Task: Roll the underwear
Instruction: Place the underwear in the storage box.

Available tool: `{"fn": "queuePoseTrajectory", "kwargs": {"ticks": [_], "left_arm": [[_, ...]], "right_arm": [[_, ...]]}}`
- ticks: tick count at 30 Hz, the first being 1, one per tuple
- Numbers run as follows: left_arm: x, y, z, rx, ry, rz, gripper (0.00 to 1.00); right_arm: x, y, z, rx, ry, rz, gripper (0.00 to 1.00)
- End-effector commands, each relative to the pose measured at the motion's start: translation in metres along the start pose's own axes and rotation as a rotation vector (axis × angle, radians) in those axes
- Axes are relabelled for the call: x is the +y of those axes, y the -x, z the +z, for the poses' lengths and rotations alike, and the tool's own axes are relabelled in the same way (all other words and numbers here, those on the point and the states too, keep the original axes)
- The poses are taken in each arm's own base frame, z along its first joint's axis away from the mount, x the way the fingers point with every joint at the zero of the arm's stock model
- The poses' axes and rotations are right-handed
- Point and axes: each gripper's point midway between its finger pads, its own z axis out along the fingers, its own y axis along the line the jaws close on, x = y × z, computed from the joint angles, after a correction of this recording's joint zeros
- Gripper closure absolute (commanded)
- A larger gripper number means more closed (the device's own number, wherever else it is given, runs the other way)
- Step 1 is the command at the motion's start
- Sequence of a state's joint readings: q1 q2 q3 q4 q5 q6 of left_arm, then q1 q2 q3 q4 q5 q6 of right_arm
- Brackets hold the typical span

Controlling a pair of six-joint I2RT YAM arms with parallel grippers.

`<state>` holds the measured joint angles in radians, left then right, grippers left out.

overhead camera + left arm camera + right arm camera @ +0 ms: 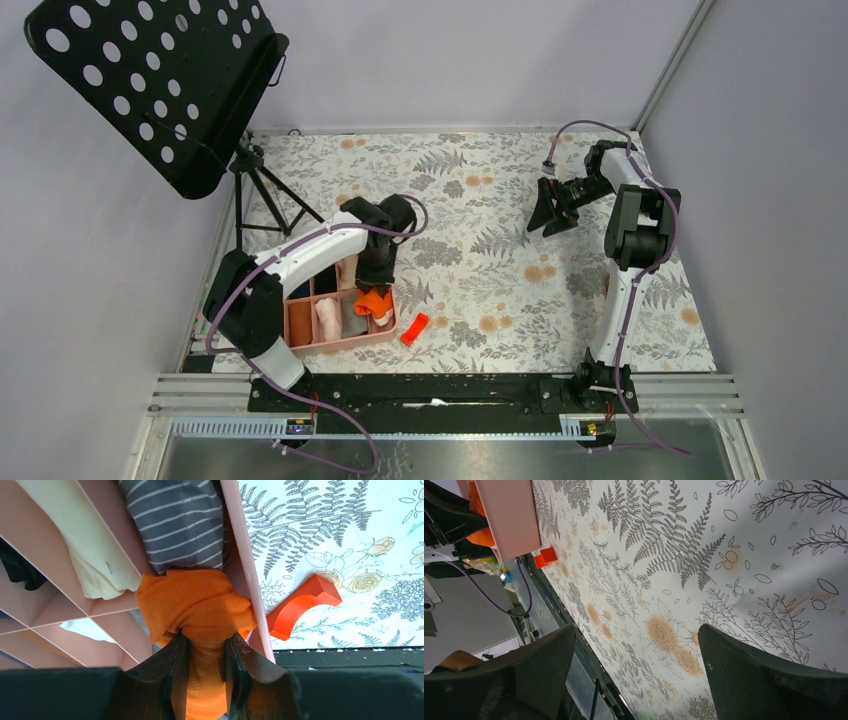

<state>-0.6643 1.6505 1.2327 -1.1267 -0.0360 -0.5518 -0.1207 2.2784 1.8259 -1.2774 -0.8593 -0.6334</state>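
Note:
My left gripper (378, 288) is shut on the bright orange underwear (372, 303), a bunched roll held at the right-hand compartment of the pink divided box (340, 345). In the left wrist view the orange cloth (195, 605) is pinched between my fingers (206, 650), just before the grey striped underwear (180, 525) lying in the same row. A beige piece (90, 555) fills the neighbouring compartment and a black one (17, 567) shows at the left edge. My right gripper (552, 215) is open and empty over the floral cloth at the far right; it also shows in the right wrist view (635, 630).
A small red hard block (414, 328) lies on the cloth just right of the box, also in the left wrist view (300, 607). A black perforated music stand (160, 80) on a tripod (255, 190) stands at the back left. The box's wall (247, 555) is beside my left fingers.

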Motion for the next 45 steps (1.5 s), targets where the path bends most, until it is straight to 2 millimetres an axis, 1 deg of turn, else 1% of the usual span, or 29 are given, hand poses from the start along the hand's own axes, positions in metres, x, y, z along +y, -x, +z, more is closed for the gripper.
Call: {"fn": "queuePoseTrajectory", "kwargs": {"ticks": [1,3,4,6,8,10,12,15,16,17,19,21,23,25,29,30,31,32,33,34,35,40,45], "left_arm": [[-0.062,0.036,0.059,-0.115,-0.165,-0.075,1.00],[-0.066,0.048,0.065,-0.190,-0.129,-0.017,1.00],[-0.070,0.049,0.065,-0.227,-0.102,0.034,1.00],[-0.080,0.041,0.059,-0.243,-0.088,0.095,1.00],[-0.090,0.037,0.044,-0.268,-0.108,0.146,1.00],[-0.099,0.031,0.032,-0.302,-0.112,0.248,1.00],[-0.098,0.021,0.027,-0.299,-0.102,0.290,1.00],[-0.086,-0.008,0.037,-0.206,-0.112,0.191,1.00],[-0.083,-0.014,0.042,-0.194,-0.115,0.155,1.00],[-0.079,-0.015,0.045,-0.198,-0.102,0.124,1.00],[-0.065,0.000,0.054,-0.227,-0.046,0.032,1.00],[-0.050,0.015,0.065,-0.210,-0.014,-0.113,1.00],[-0.049,0.017,0.078,-0.155,-0.052,-0.193,1.00],[-0.046,0.016,0.083,-0.145,-0.066,-0.243,1.00],[-0.042,0.016,0.075,-0.155,-0.108,-0.295,1.00],[-0.040,0.015,0.074,-0.157,-0.122,-0.306,0.96],[-0.039,0.015,0.073,-0.159,-0.149,-0.318,0.82],[-0.038,0.015,0.073,-0.157,-0.170,-0.326,0.62],[-0.035,0.018,0.071,-0.164,-0.186,-0.334,0.51],[-0.033,0.022,0.066,-0.179,-0.196,-0.333,0.45],[-0.033,0.027,0.059,-0.200,-0.210,-0.326,0.43],[-0.033,0.050,0.017,-0.299,-0.225,-0.238,0.41],[-0.022,0.045,0.004,-0.280,-0.195,-0.193,0.41]], "right_arm": [[0.013,0.005,-0.007,-0.027,0.030,-0.018,0.00],[0.014,0.004,-0.007,-0.028,0.032,-0.019,0.00],[0.016,0.003,-0.006,-0.028,0.037,-0.018,0.00],[0.017,0.000,-0.004,-0.026,0.051,-0.008,0.01],[0.017,-0.003,-0.002,-0.023,0.065,0.003,0.00],[0.018,-0.003,0.000,-0.024,0.074,0.006,0.00],[0.019,-0.002,0.000,-0.033,0.082,0.007,0.00],[0.021,0.003,0.001,-0.054,0.097,0.012,0.00],[0.021,0.004,0.001,-0.060,0.100,0.014,0.00],[0.022,0.005,0.001,-0.065,0.101,0.015,0.01],[0.022,0.005,0.001,-0.066,0.103,0.019,0.00],[0.022,0.004,0.002,-0.064,0.103,0.022,0.00],[0.021,0.000,0.003,-0.057,0.103,0.031,0.00],[0.021,-0.002,0.004,-0.049,0.099,0.033,0.00],[0.021,-0.004,0.000,-0.042,0.074,0.011,0.00],[0.021,-0.004,-0.001,-0.042,0.071,0.008,0.00],[0.021,-0.003,-0.001,-0.043,0.069,0.007,0.00],[0.022,-0.003,-0.001,-0.045,0.072,0.007,0.00],[0.022,-0.003,-0.001,-0.046,0.075,0.010,0.00],[0.022,-0.002,0.000,-0.048,0.081,0.013,0.00],[0.023,-0.002,0.000,-0.049,0.086,0.017,0.00],[0.023,0.000,0.000,-0.055,0.091,0.016,0.00],[0.024,0.005,-0.003,-0.065,0.083,0.008,0.01]]}}
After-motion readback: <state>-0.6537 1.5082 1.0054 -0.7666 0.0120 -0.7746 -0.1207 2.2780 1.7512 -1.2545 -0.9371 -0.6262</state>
